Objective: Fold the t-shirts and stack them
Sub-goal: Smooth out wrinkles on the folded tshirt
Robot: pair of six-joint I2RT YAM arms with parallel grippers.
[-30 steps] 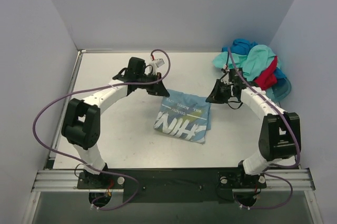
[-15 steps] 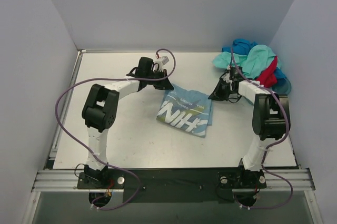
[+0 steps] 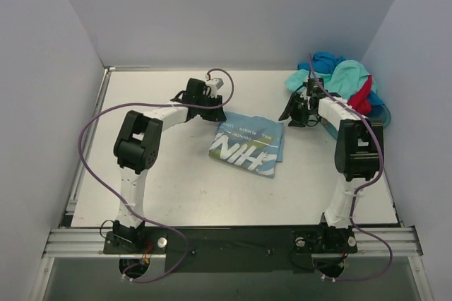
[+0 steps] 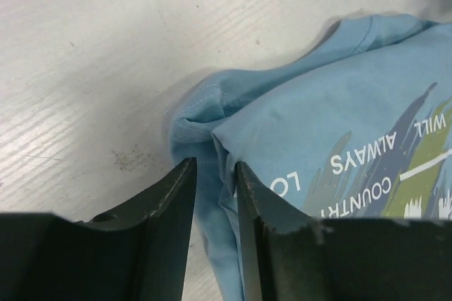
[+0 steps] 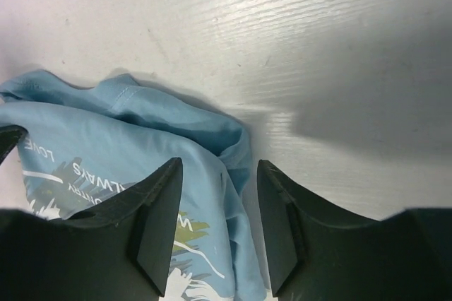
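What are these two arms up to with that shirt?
It's folding and stacking t-shirts. A folded light sky-blue printed t-shirt lies on the white table. The left tool and right tool sit at its far corners, jaws parted. A pile of mint-green, red and blue t-shirts waits at the far right.

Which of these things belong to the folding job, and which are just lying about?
Job:
- folded light-blue t-shirt
- heap of unfolded t-shirts

Lying about:
- teal tub at the heap's edge
- purple cables
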